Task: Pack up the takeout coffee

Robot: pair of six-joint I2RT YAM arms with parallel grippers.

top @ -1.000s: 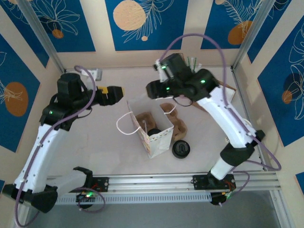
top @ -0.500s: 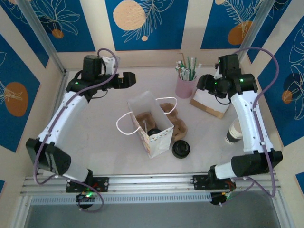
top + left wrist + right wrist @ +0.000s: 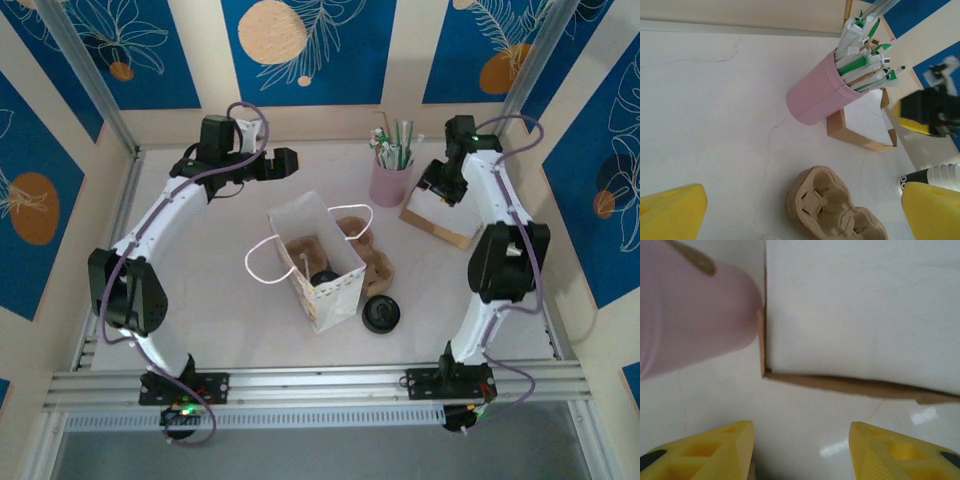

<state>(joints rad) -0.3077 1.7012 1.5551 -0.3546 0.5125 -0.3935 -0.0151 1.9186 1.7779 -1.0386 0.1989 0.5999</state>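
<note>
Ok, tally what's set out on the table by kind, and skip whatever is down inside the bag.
Paper bag: 1
Cups: the pink cup of straws and a stack of white takeout coffee cups
Pulp cup carrier: 1
Black lid: 1
Cardboard box: 1
Total: 6, counting the stack as one

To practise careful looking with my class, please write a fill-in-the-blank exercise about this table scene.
The straws stand in a ___ cup.
A round ___ lid lies on the table beside the white paper bag.
Both the left gripper and the right gripper are ___.
Missing words: pink; black; open.
</note>
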